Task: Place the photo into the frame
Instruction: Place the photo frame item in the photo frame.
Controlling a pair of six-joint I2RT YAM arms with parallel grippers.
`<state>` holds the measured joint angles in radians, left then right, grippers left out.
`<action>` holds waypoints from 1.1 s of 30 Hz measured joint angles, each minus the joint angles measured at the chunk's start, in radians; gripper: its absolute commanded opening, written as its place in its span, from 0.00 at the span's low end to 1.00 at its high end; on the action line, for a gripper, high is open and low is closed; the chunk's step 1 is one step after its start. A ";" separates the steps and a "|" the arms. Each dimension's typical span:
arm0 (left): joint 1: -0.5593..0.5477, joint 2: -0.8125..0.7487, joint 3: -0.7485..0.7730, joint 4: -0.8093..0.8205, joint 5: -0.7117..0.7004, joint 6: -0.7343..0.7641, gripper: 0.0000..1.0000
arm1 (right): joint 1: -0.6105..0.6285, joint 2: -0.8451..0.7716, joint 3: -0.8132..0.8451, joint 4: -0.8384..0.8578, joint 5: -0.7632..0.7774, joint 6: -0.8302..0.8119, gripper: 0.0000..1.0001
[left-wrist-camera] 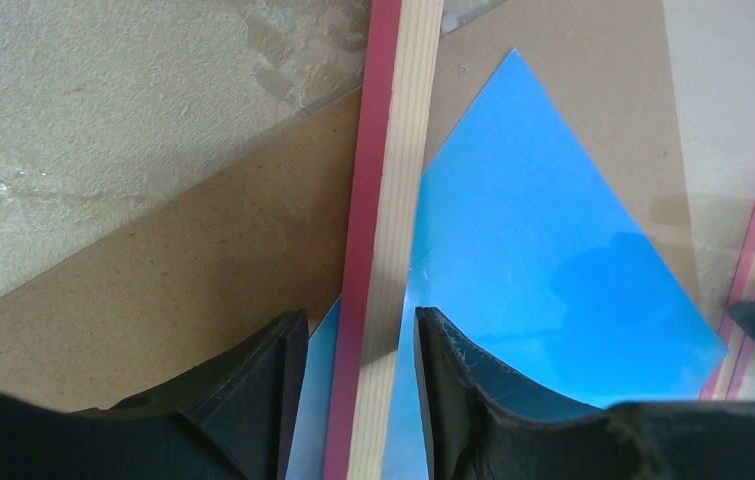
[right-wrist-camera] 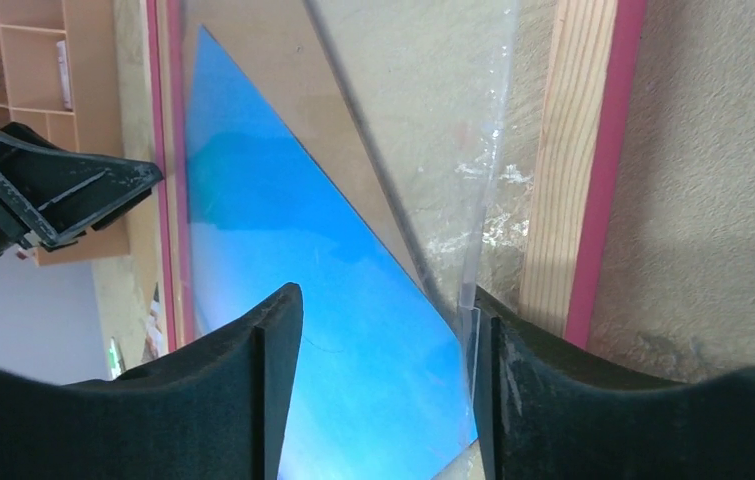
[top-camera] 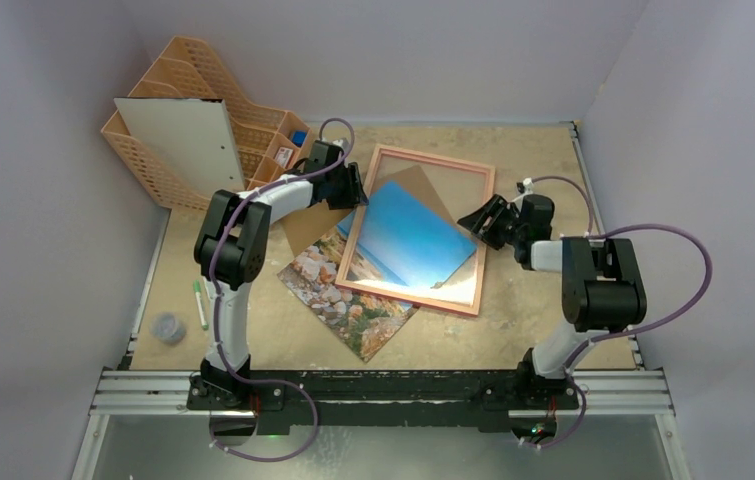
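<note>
**Crooked photo waits to be squared into its frame**

On the tabletop [top-camera: 533, 330] the photo [top-camera: 408, 240] lies askew. Its blue sky shows inside the frame [top-camera: 431, 157], and its rocky end pokes out under the left rail. Our left fingers [left-wrist-camera: 253, 390] straddle that rail; we cannot tell whether they pinch it. Our right fingers [right-wrist-camera: 223, 380] hang parted over the photo's right corner, holding nothing. Next, we judge, the sheet needs turning and sliding fully inside.

left arm [top-camera: 238, 235]: I rise from my base, elbow bent high, forearm angled forward and to my right.
left gripper [left-wrist-camera: 358, 320]: I point it down, jaws parted partway.
right arm [top-camera: 598, 280]: I fold at the elbow, forearm stretched to my left.
right gripper [right-wrist-camera: 383, 295]: I hold it low, jaws wide apart, fingertips facing my left gripper.
</note>
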<state>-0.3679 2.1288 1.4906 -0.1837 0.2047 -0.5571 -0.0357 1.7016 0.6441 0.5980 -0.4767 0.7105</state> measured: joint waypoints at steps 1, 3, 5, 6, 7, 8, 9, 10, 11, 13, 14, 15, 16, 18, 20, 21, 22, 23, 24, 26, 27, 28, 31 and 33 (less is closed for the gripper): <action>0.000 0.000 0.000 0.000 0.000 0.000 0.46 | 0.000 -0.006 0.010 -0.027 0.006 -0.009 0.66; 0.000 0.000 0.000 0.000 0.000 0.000 0.46 | 0.002 -0.018 0.031 -0.084 0.015 -0.028 0.69; 0.000 0.000 0.000 0.000 0.000 0.000 0.46 | 0.002 -0.032 0.047 -0.133 0.022 -0.045 0.70; 0.000 0.000 0.000 0.000 0.000 0.000 0.46 | 0.002 -0.045 0.059 -0.177 0.032 -0.059 0.71; 0.000 0.000 0.000 0.000 0.000 0.000 0.46 | 0.002 -0.048 0.060 -0.184 0.033 -0.061 0.71; 0.000 0.000 0.000 0.000 0.000 0.000 0.46 | 0.002 -0.054 0.068 -0.209 0.040 -0.068 0.71; 0.000 0.000 0.000 0.000 0.000 0.000 0.46 | 0.002 -0.059 0.074 -0.231 0.042 -0.075 0.71; 0.000 0.000 0.000 0.000 0.000 0.000 0.46 | 0.002 -0.063 0.080 -0.253 0.042 -0.082 0.72; 0.000 0.000 0.000 0.000 0.000 0.000 0.46 | 0.002 -0.068 0.084 -0.270 0.044 -0.087 0.72; 0.000 0.000 0.000 0.000 0.000 0.000 0.46 | 0.002 -0.081 0.088 -0.306 0.049 -0.098 0.72; 0.000 0.000 0.000 0.000 0.001 0.000 0.46 | 0.002 -0.089 0.089 -0.323 0.053 -0.103 0.72; 0.000 0.000 0.000 0.000 0.001 0.000 0.46 | 0.002 -0.096 0.089 -0.336 0.061 -0.106 0.72; 0.000 0.000 0.000 0.000 0.001 0.000 0.46 | 0.002 -0.107 0.089 -0.354 0.068 -0.109 0.72; 0.000 0.000 0.000 0.000 0.002 0.000 0.47 | 0.002 -0.128 0.089 -0.386 0.083 -0.112 0.72; 0.000 0.000 0.002 -0.001 0.004 0.000 0.48 | 0.002 -0.148 0.089 -0.412 0.102 -0.115 0.72; 0.000 0.000 0.003 -0.002 0.005 0.000 0.48 | 0.002 -0.158 0.089 -0.425 0.113 -0.117 0.72; 0.000 0.000 0.005 -0.005 0.007 0.000 0.49 | 0.002 -0.169 0.089 -0.437 0.124 -0.119 0.72; 0.000 0.000 0.005 -0.006 0.008 0.000 0.50 | 0.002 -0.181 0.089 -0.448 0.135 -0.121 0.72; 0.000 0.000 0.006 -0.006 0.009 0.000 0.50 | 0.002 -0.192 0.089 -0.458 0.148 -0.122 0.72; 0.000 0.000 0.007 -0.007 0.010 0.000 0.52 | 0.002 -0.209 0.089 -0.472 0.171 -0.126 0.72; 0.000 0.000 0.008 -0.009 0.011 0.000 0.52 | 0.002 -0.216 0.090 -0.478 0.182 -0.128 0.72; 0.000 0.000 0.009 -0.011 0.011 0.000 0.53 | 0.002 -0.218 0.090 -0.486 0.200 -0.129 0.72; 0.000 0.000 0.011 -0.014 0.012 0.000 0.54 | 0.002 -0.217 0.092 -0.502 0.241 -0.133 0.71; 0.000 0.000 0.011 -0.014 0.015 0.000 0.54 | 0.002 -0.209 0.100 -0.508 0.275 -0.136 0.71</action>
<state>-0.3679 2.1288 1.5017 -0.1974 0.2199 -0.5568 -0.0338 1.4925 0.7441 0.0898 -0.2020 0.5743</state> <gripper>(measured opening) 0.535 0.715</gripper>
